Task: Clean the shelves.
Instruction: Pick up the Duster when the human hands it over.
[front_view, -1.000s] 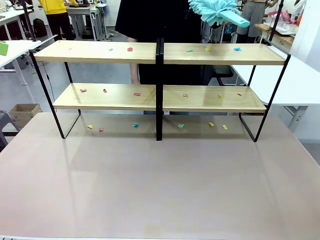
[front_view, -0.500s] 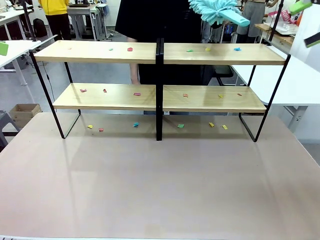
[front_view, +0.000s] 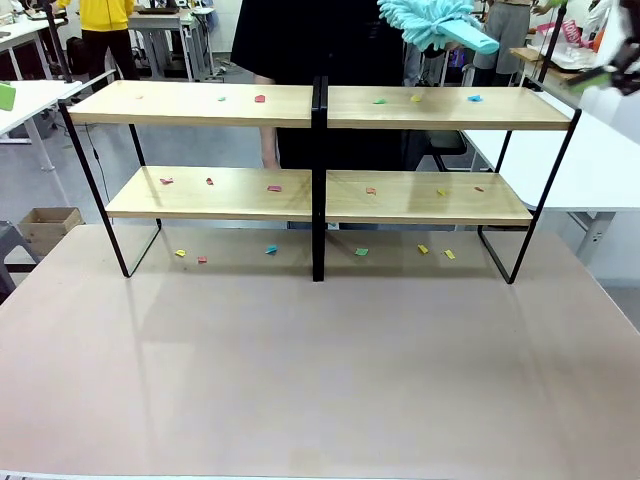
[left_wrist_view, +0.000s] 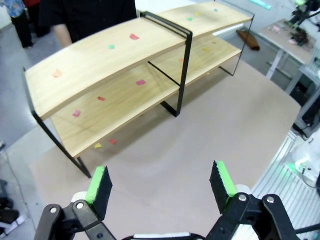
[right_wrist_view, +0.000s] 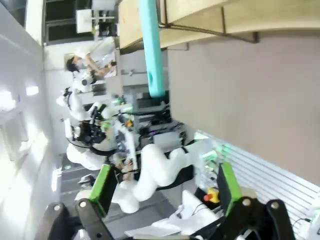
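The left gripper (left_wrist_view: 161, 186) is held wide open above the surface (left_wrist_view: 200, 135), and nothing is caught between its green pads (left_wrist_view: 98, 184). The shelves (front_view: 190, 103) are set on the far half of the surface. They have 2 tiers and 4 boards, divided by a black central post. Small coloured scraps (front_view: 260, 98) are scattered over all 4 boards and on the surface beneath them. A person (front_view: 330, 40) in black is seen just behind the post. A teal duster (front_view: 432, 20) is seen above the upper right board. The right gripper (right_wrist_view: 162, 187) is likewise spread wide and empty, with the duster's handle ahead of it.
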